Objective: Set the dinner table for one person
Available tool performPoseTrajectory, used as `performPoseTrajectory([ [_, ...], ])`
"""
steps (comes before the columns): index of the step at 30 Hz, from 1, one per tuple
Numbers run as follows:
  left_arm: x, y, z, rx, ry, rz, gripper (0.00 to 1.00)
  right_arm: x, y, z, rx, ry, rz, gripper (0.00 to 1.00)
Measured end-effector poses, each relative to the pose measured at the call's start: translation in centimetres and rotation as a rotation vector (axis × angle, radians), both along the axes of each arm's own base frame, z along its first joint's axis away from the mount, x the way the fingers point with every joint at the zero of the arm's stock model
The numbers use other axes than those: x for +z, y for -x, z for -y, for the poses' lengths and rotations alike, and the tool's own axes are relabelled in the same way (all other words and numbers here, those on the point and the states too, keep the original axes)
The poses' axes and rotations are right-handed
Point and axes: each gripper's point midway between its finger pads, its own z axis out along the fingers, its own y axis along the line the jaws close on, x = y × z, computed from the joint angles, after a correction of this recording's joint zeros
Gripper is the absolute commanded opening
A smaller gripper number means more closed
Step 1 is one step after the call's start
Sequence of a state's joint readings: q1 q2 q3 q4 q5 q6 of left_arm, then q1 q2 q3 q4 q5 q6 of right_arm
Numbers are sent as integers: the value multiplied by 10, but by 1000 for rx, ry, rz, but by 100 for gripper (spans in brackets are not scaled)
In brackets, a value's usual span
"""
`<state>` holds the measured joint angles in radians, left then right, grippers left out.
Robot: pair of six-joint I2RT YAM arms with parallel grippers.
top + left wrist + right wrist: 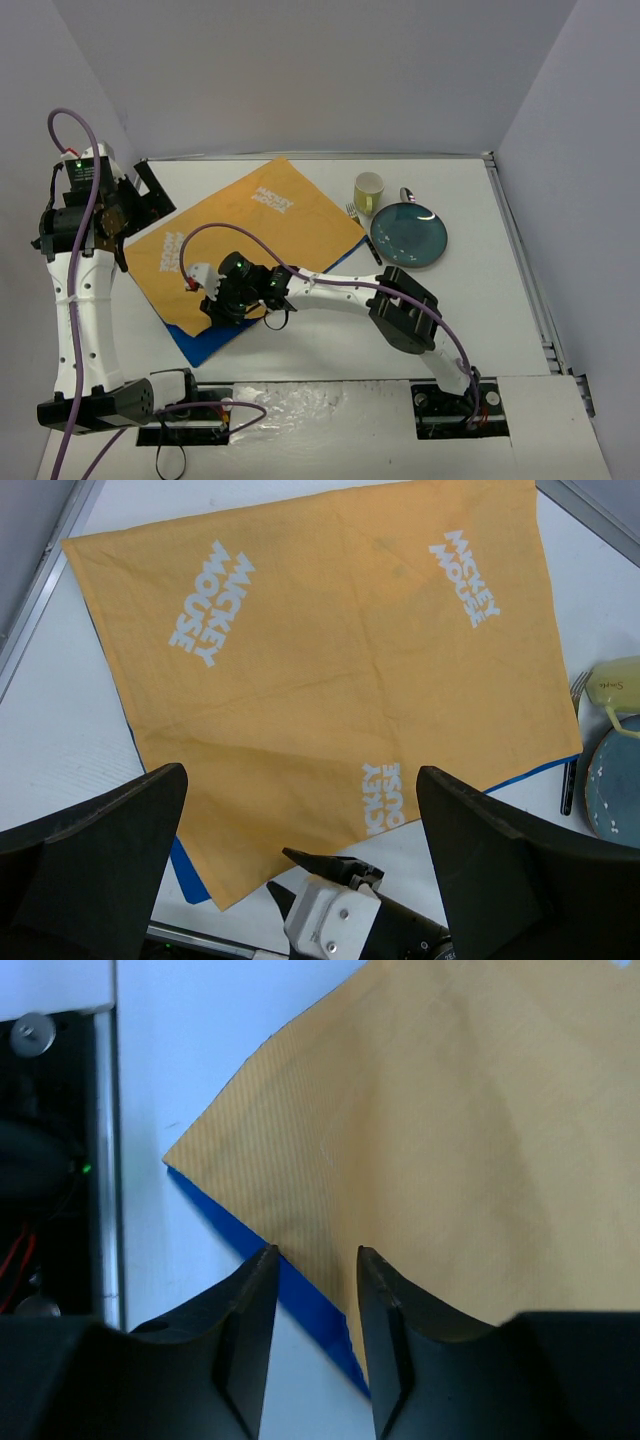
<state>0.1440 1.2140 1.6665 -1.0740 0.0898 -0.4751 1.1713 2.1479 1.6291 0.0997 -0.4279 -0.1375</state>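
Note:
The dinner table (480, 300) is a large white tabletop. An orange placemat (250, 245) with white lettering lies skewed on its left half, with a blue underside (205, 342) showing at the near edge. My right gripper (195, 290) hangs low over the mat's near-left corner. In the right wrist view its jaws (315, 1255) stand slightly apart, straddling the mat's blue edge (310, 1305). My left gripper (140, 205) is raised at the far left, wide open and empty (300, 770), looking down on the placemat (330, 650).
A yellow-green cup (369, 192), a teal plate (409, 235), a fork (352, 211) and a spoon sit at the far right of the mat. Grey walls enclose the table on three sides.

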Motion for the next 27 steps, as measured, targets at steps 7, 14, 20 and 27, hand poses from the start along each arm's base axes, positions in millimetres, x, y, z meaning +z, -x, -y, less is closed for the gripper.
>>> performPoseTrajectory([
  [7, -4, -1, 0, -1, 1, -6, 97, 1, 21, 38, 34, 61, -63, 42],
  [14, -38, -3, 0, 1, 12, -73, 97, 14, -53, 86, -237, 76, -39, 64],
  [20, -114, -5, 2, 26, 63, -215, 97, 7, -167, 172, -709, 113, -54, 79],
  [27, -192, -27, -4, 97, 130, -316, 97, 4, -248, 258, -1078, 106, -85, 79],
])
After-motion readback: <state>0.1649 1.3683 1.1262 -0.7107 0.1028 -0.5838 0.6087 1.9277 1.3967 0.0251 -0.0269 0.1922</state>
